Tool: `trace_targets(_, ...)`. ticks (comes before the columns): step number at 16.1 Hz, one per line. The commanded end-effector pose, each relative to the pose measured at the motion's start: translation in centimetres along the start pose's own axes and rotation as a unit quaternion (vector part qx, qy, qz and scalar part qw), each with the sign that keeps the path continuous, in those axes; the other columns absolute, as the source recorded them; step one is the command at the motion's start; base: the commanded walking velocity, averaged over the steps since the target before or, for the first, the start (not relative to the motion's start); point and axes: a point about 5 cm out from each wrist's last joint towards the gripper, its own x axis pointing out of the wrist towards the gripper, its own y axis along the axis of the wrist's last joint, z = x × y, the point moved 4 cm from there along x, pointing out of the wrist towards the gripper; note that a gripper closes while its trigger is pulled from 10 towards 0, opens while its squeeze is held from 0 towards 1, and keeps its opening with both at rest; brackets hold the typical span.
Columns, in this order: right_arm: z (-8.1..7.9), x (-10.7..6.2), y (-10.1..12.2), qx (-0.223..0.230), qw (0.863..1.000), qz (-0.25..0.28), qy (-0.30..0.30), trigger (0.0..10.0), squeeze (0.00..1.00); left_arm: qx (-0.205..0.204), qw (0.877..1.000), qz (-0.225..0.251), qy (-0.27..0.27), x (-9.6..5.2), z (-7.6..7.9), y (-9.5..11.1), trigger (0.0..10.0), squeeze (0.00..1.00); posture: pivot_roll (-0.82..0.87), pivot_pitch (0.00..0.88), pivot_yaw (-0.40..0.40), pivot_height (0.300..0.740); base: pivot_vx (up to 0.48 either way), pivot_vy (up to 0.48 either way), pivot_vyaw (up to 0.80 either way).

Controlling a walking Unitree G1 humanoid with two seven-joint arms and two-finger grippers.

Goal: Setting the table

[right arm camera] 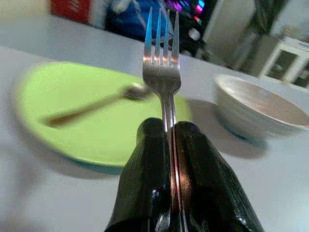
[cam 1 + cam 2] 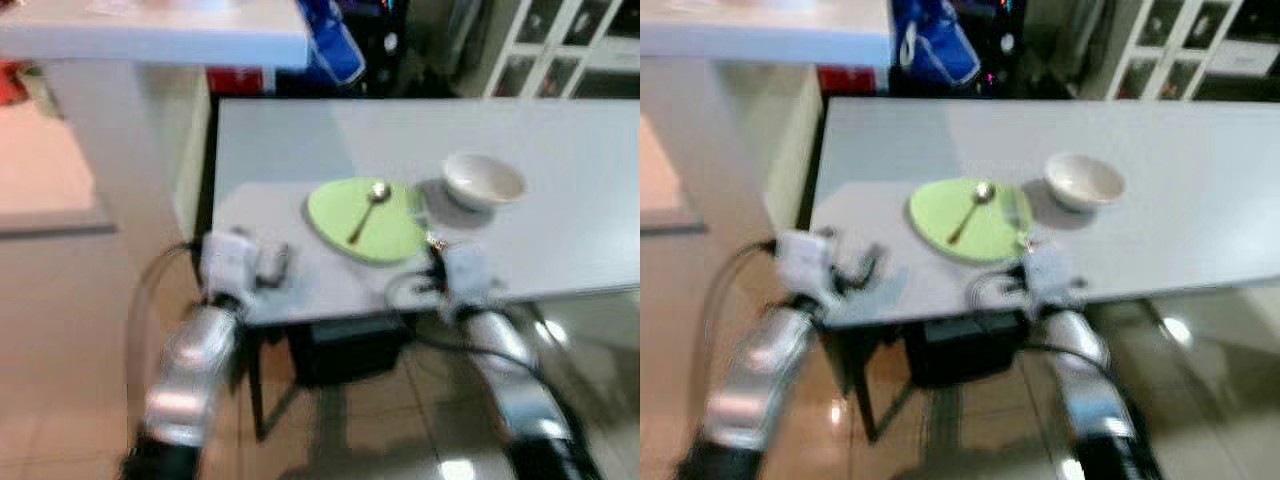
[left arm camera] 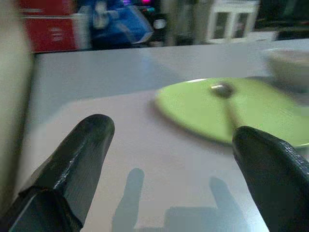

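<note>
Fork (image 1: pixel 161 72) pinched between right jaws, tines protruding

Two arms of shiny silver metal ran forward, each ending in a pale grey, boxy wrist block, with black cables looping beside the wrists and darker black sections nearer the body. The left gripper (image 3: pixel 169 159) had two thick, matte black fingers with blunt, rounded tips and faceted sides. The right gripper (image 1: pixel 170 133) had glossy black fingers (image 1: pixel 147 164), smooth and rounded, catching highlights along their surfaces.
</note>
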Motion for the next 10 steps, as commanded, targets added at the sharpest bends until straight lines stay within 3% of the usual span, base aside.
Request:
trace_targets(1,-0.5,0.5,1.3,0.003,1.000,0.023,0.005,10.0,0.00,0.006,1.000,0.009,0.010,-0.2,-1.0,0.6,10.0,0.00,0.09,0.000,-0.056,0.740,0.000,0.000,0.00)
trace_targets(6,-0.4,0.8,1.7,0.010,1.000,0.027,0.000,10.0,0.00,0.004,1.000,0.011,0.015,-0.1,-1.2,0.8,10.0,0.00,0.09,0.000,-0.052,0.740,0.000,0.000,0.00)
trace_targets(10,-0.1,2.1,2.9,0.020,0.999,0.035,-0.016,10.0,0.00,0.004,1.000,0.009,0.014,-0.1,-1.2,0.8,10.0,0.00,0.10,0.000,-0.046,0.740,0.000,0.000,0.00)
